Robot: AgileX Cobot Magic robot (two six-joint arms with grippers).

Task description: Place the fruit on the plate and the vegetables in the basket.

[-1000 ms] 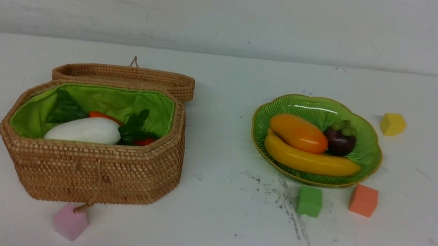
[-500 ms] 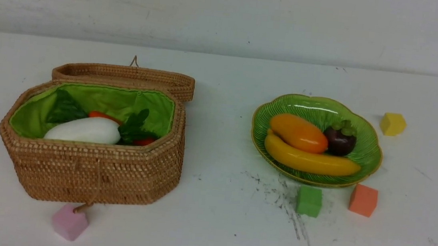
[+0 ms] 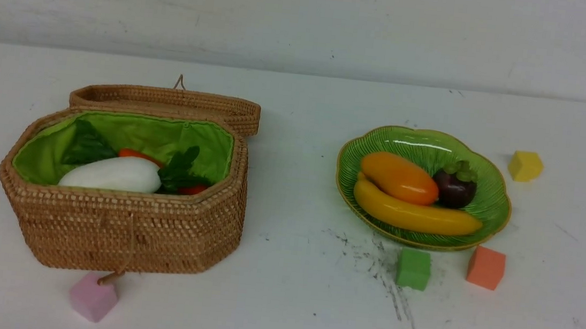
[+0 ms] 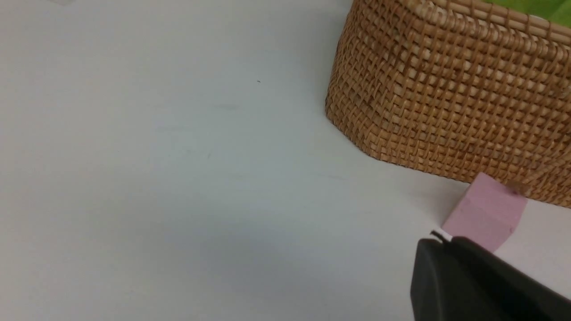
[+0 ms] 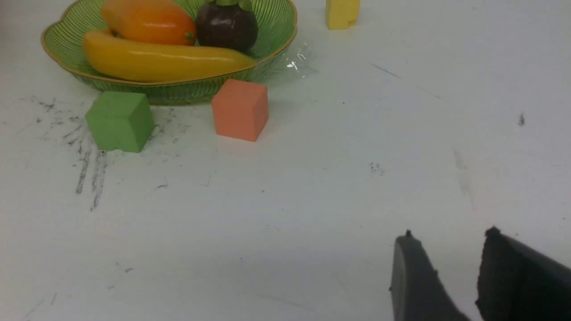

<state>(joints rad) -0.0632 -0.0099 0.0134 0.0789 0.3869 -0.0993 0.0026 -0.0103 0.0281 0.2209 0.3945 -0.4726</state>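
The white bench (image 3: 298, 106) carries everything. On its left side stands the woven basket (image 3: 119, 234), lid (image 3: 170, 100) thrown open behind it, green lining (image 3: 129, 130) showing. Inside lie the vegetables: a white oval piece (image 3: 114, 174) toward the front, dark green leaves (image 3: 180, 167) beside it, and bits of orange carrot (image 3: 135, 154) behind; anything deeper in the basket is hidden by its wall.

On the right side sits the green scalloped plate (image 3: 493, 205) with the fruit on it: the banana (image 3: 417, 215) along the near edge, the orange-yellow mango (image 3: 398, 177) just behind and touching it, and the dark purple mangosteen (image 3: 454, 188) beside the mango.

Four small cubes sit on the bench: pink (image 3: 93, 297) just in front of the basket, green (image 3: 414, 269) and orange (image 3: 486, 267) just in front of the plate, yellow (image 3: 525, 166) to the plate's right.

The left fingers (image 4: 441, 238) are closed together and hold nothing, hanging low over the bench near the pink cube. The right fingers (image 5: 446, 249) stand partly apart with nothing between them, over bare bench well apart from the plate.
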